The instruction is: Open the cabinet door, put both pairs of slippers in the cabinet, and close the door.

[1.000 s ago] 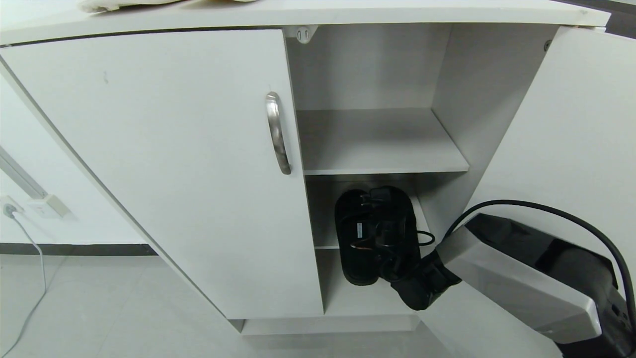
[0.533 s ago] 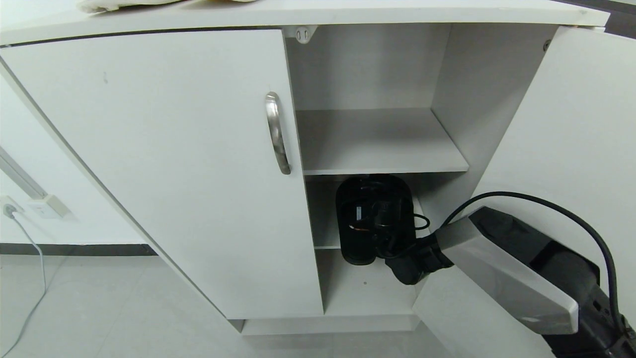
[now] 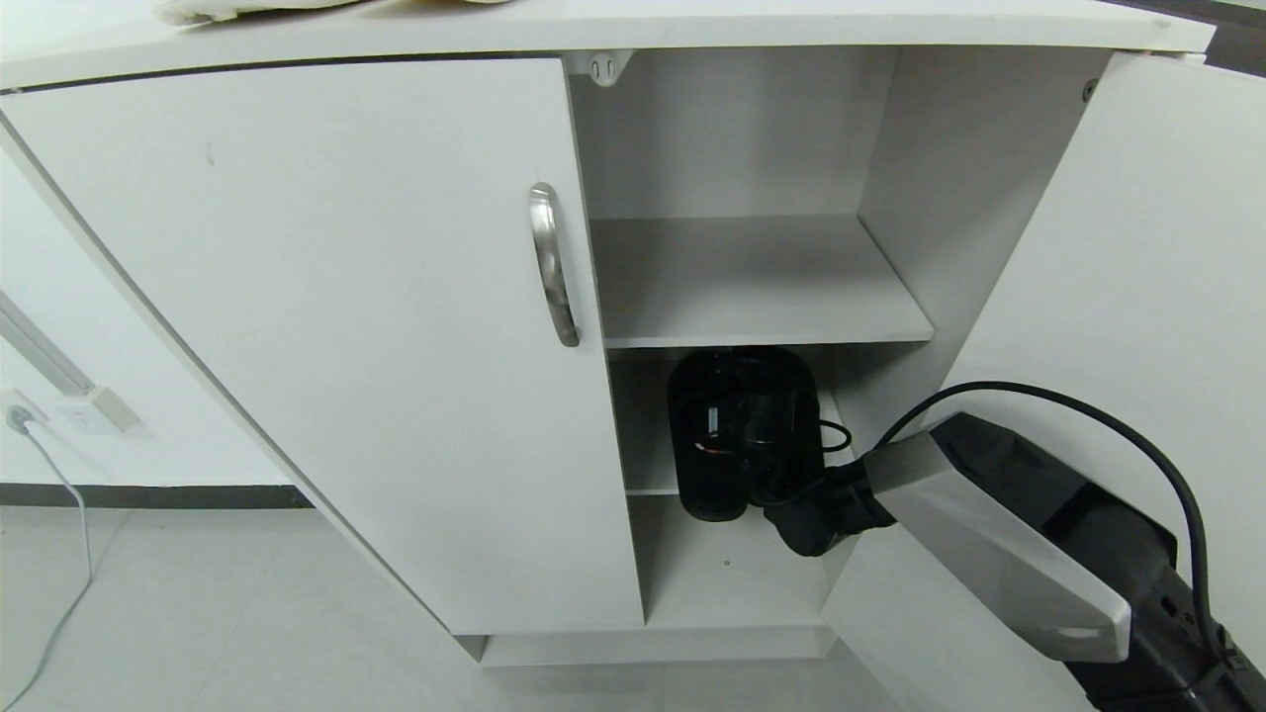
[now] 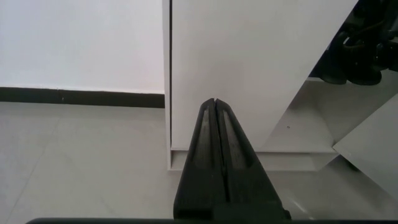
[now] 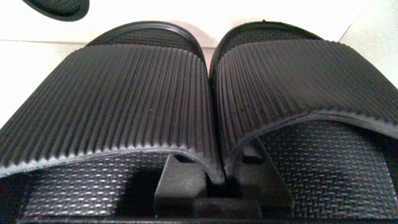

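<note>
Right arm deep in the cabinet (image 3: pixel 633 30). The right gripper (image 3: pixel 769 473) was in the lower compartment, under the shelf (image 3: pixel 762 287), and it had the black slippers (image 3: pixel 737 435) with it. On the right wrist camera the pair of slippers (image 5: pixel 137 106) sat side by side, ribbed straps up. The right gripper (image 5: pixel 217 182) was pinching the two inner strap edges together, one finger (image 5: pixel 180 180) tucked under each strap. Whether the soles rested on the bottom board (image 3: pixel 732 583) could not be told from the head view.

The right door (image 3: pixel 1137 257) stood swung wide open. The left door (image 3: pixel 326 326) was flat shut, its metal handle (image 3: pixel 552 265) upright beside the opening. Farther in, past the held pair, the edge of another dark textured thing (image 5: pixel 56 7) peeked in. It was too little to name.

The left gripper (image 4: pixel 214 109) hung low outside, fingers pressed together with nothing between them, pointed at the foot of the shut left door above the tiled floor (image 4: pixel 81 162). From there the slippers (image 4: pixel 357 56) showed in the open compartment.

A pale cloth (image 3: pixel 247 8) lay on the cabinet top, and a wall socket (image 3: pixel 20 415) with a cable sat well off to the left.
</note>
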{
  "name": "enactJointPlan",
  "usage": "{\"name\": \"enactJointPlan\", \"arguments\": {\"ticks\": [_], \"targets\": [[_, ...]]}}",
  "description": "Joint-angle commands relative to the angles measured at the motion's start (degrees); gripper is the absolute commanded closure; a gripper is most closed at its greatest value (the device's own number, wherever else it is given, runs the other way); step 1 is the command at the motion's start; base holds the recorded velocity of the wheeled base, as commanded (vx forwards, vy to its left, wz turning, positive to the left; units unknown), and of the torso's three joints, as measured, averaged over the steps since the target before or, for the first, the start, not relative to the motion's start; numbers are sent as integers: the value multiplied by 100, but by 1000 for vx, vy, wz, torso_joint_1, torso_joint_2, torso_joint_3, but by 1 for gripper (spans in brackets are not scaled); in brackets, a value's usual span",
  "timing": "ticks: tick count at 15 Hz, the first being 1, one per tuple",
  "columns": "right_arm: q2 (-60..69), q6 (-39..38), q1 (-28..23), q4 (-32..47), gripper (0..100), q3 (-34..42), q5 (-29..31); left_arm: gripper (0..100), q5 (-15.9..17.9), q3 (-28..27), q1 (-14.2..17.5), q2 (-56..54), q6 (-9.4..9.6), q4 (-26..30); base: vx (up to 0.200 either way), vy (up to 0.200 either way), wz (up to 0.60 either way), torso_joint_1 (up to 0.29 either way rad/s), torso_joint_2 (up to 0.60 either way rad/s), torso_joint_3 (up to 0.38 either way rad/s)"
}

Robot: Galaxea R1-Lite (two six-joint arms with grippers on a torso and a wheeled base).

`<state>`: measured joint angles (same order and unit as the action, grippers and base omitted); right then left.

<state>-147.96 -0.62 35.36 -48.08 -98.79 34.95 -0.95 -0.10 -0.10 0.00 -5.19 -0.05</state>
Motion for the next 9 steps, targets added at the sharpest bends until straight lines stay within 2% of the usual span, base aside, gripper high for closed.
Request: {"name": "enactJointPlan", "arguments": {"ticks": [1, 9], "targets": [[-14, 1, 6, -8, 100, -8, 3, 100, -2, 1, 1, 9, 1, -4, 0, 0, 0, 0, 0, 0], [-102, 1, 6, -8, 100, 0, 3, 100, -2, 1, 1, 9, 1, 5, 0, 0, 0, 0, 0, 0]]}}
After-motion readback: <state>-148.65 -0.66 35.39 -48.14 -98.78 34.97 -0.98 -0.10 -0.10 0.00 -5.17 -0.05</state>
